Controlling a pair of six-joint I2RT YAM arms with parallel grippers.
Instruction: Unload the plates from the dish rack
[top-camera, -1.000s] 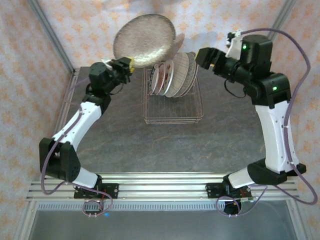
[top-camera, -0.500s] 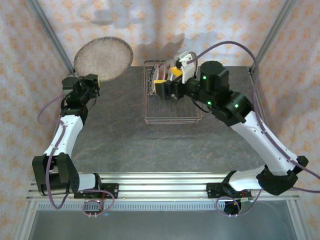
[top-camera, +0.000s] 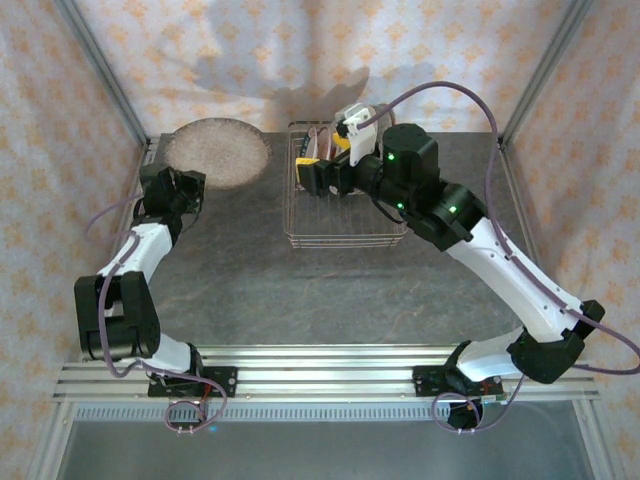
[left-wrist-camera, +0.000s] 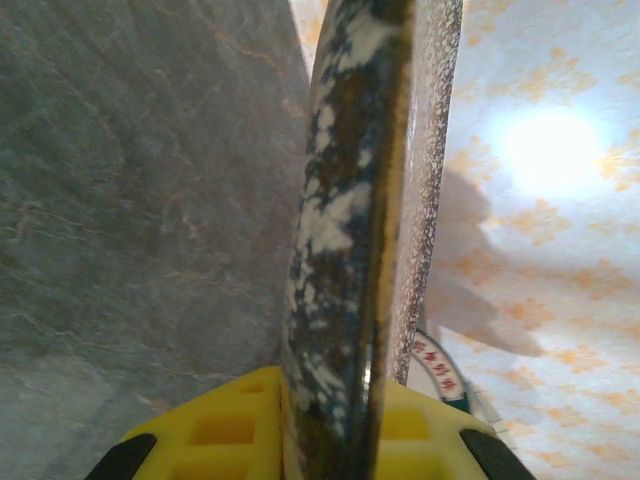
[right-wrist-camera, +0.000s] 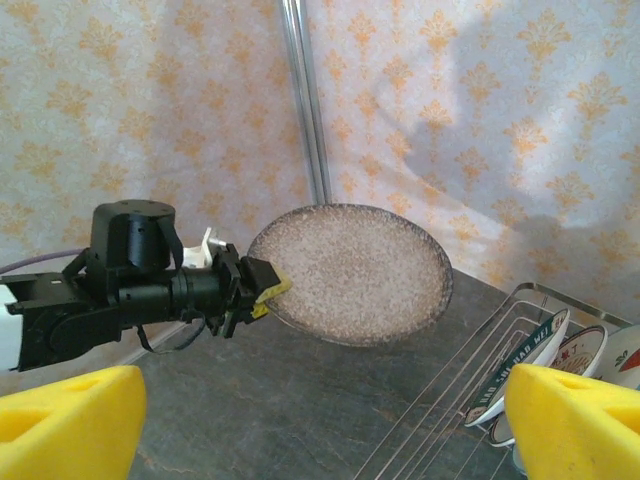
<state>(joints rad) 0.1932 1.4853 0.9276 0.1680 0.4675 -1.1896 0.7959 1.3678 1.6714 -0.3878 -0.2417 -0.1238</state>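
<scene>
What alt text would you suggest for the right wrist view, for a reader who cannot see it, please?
The left gripper holds a speckled plate by its rim over the table. The right gripper stands wide open in the foreground, with the dish rack and its plates at lower right.

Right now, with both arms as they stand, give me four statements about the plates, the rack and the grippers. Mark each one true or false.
1. The left gripper is shut on the rim of the speckled plate. True.
2. The right gripper is clamped on a plate. False: its jaws stand wide open with nothing between them.
3. The speckled plate sits in the dish rack. False: it is held to the left of the rack, apart from it.
4. Other plates stand on edge in the dish rack. True.
</scene>
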